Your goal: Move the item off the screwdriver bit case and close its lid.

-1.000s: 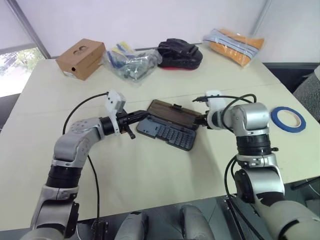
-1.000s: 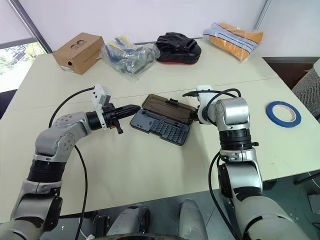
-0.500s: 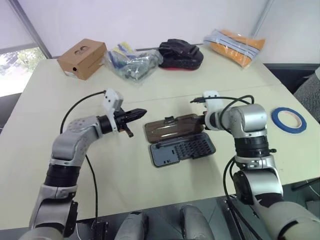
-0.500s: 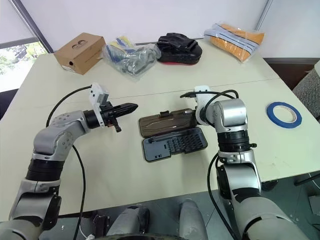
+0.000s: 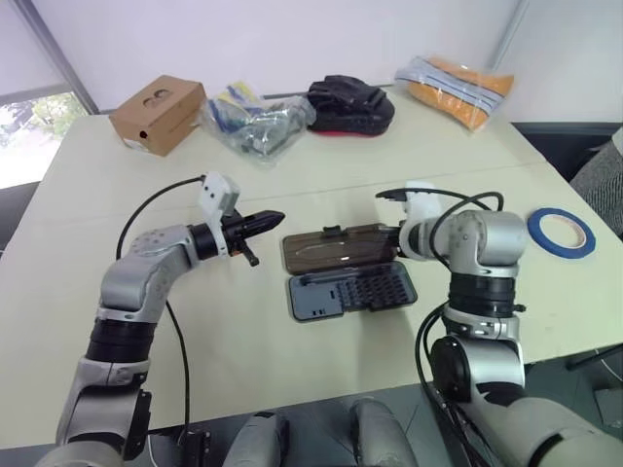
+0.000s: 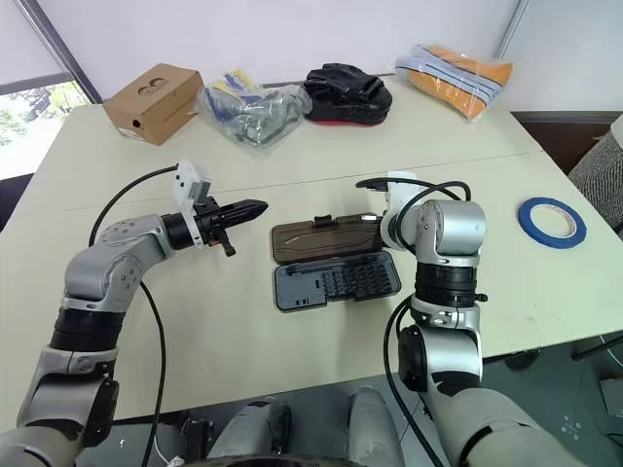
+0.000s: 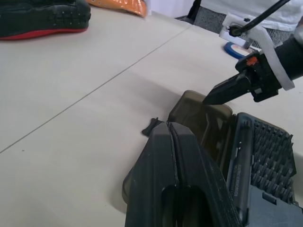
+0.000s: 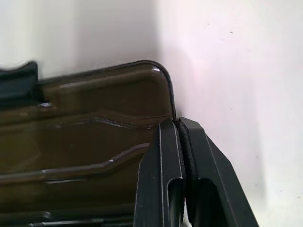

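While the screwdriver bit case [image 5: 352, 291] lies open on the bench [image 5: 292, 350] in the left eye view, its lid [image 5: 339, 248] is flat on the bench beyond the tray, between the two arms: the left claw [image 5: 273, 219] hangs just off the lid's near corner with its fingers together on nothing, and the right claw [image 5: 398, 234] sits at the lid's opposite short end. Well off past the right arm rests the blue tape [image 5: 561, 232], clear of the case, so by my reading only the closing remains. Seen from the right eye view, the layout is the same, with the lid's small latch tab [image 6: 323, 223] on the far long edge, away from both claws. Looking along the left wrist view, the left claw's fingers [image 7: 180, 189] are pressed shut above the lid's corner, and the right claw [image 7: 222, 91] comes down at the lid's far end. Along the right wrist view, the right claw's fingers [image 8: 163, 179] are closed tight on the lid's thin rim, tips against the lid's rounded corner [image 8: 161, 78]. Judged from its look, the lid is thin, light, stiff plastic, smooth and likely slippery; it should swing on the hinge if a tip slides under the free long edge near the latch tab, while the light tray may skid unless steadied.
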